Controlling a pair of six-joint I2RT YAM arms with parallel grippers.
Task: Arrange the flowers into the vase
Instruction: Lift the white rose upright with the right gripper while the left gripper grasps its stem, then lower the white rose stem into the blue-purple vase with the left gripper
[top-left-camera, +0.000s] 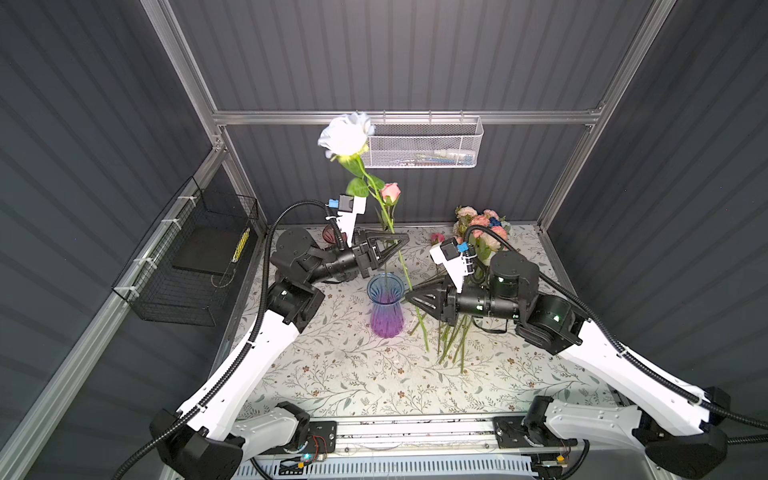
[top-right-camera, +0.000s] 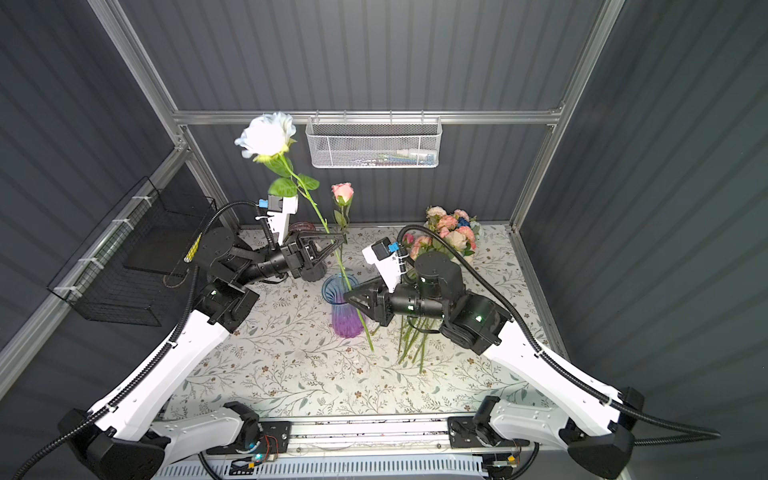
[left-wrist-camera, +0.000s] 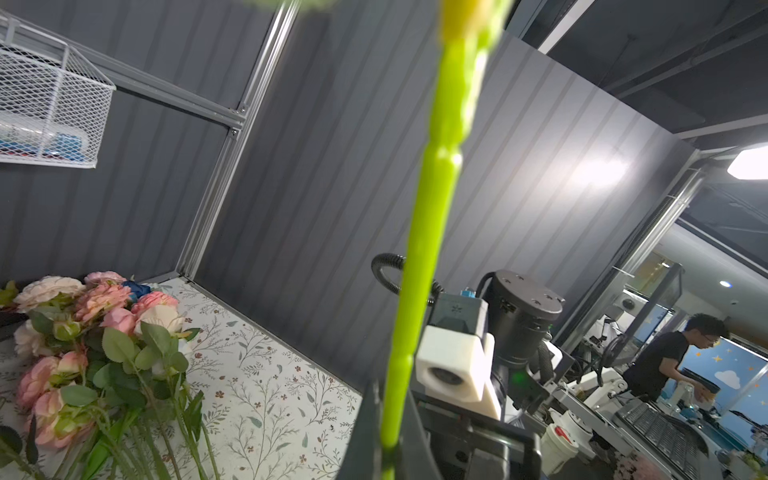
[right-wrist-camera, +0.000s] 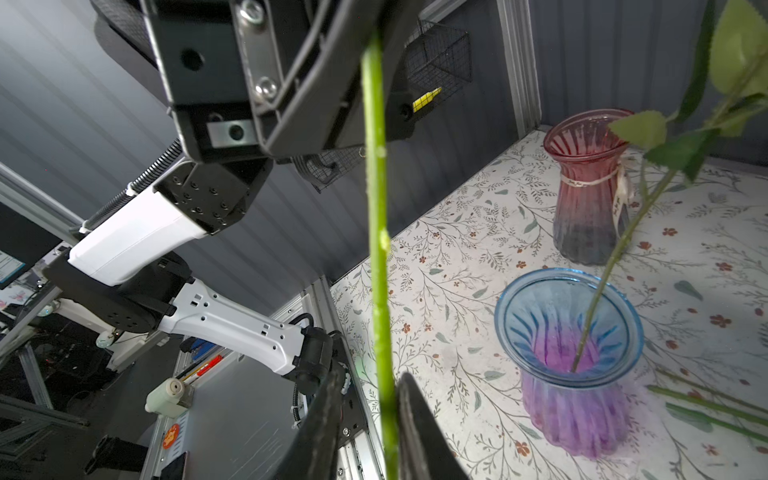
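White rose held slanted in mid-frame, beside the blue vase.

The left gripper is clamped tight on the rose's stem. Lower down, the right gripper has its jaws narrowly parted around the same stem, with a gap showing on one side in the right wrist view. The stem's lower end hangs outside the vase, to its right in a top view. The right gripper's fingers sit just beside the vase rim. There are two vases: the blue one holds one pink rose, and the red vase stands partly hidden behind the left gripper. One bunch of flowers lies at centre right on the table, under the right arm; I cannot count its blooms. Two baskets hang on the walls: a white mesh basket at upper centre and a black wire basket at left.
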